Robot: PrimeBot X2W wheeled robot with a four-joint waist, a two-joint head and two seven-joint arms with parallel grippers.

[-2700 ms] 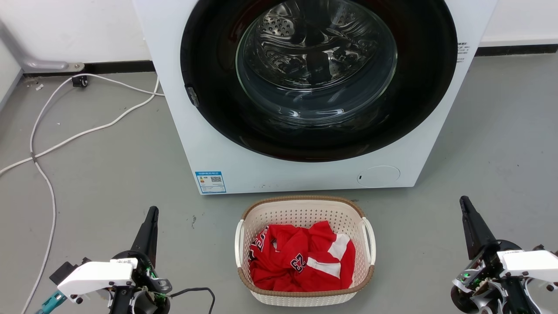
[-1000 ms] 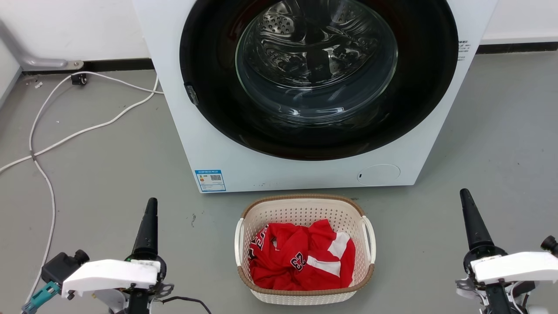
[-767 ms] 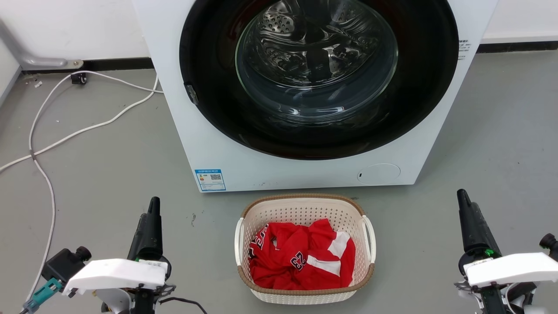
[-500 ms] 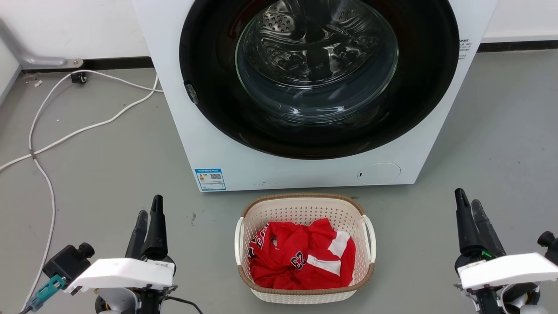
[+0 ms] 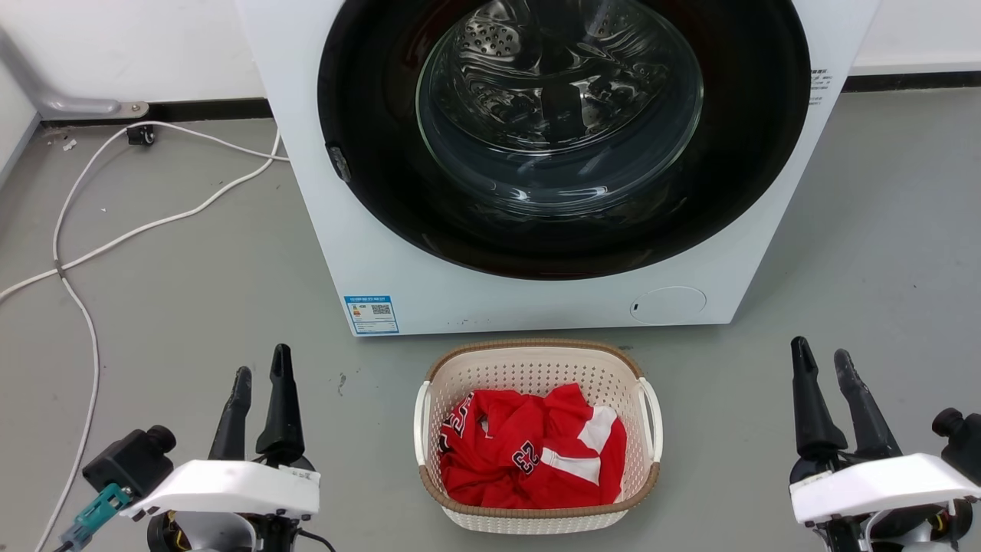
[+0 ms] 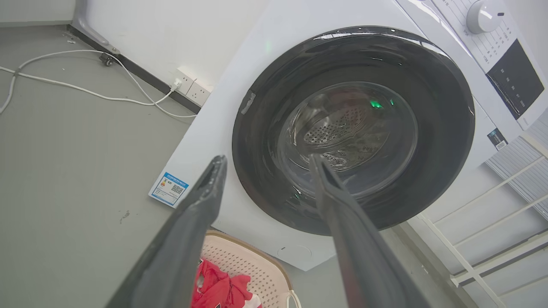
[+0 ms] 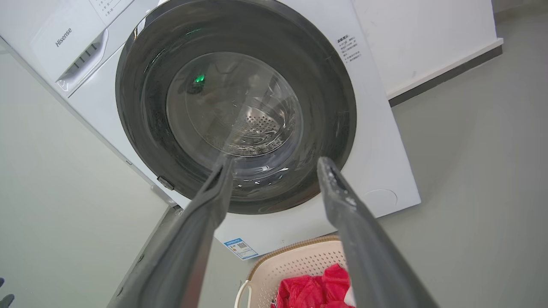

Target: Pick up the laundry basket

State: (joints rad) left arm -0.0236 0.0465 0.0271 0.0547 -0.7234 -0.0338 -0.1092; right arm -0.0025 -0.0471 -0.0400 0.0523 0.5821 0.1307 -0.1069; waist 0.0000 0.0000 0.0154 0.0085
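Floor (image 5: 191,268); left gripper (image 5: 261,360), right gripper (image 5: 820,348) agape.

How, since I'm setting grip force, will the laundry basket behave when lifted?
The laundry basket probably stays stiff: it looks like moulded perforated plastic with a woven-look rim. It is likely light, holding just one red jersey. Its thin white side handles may flex; lifting by one alone would likely tip it.

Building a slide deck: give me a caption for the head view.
Left hand and right hand open, either side of the basket of red clothing before the washer.
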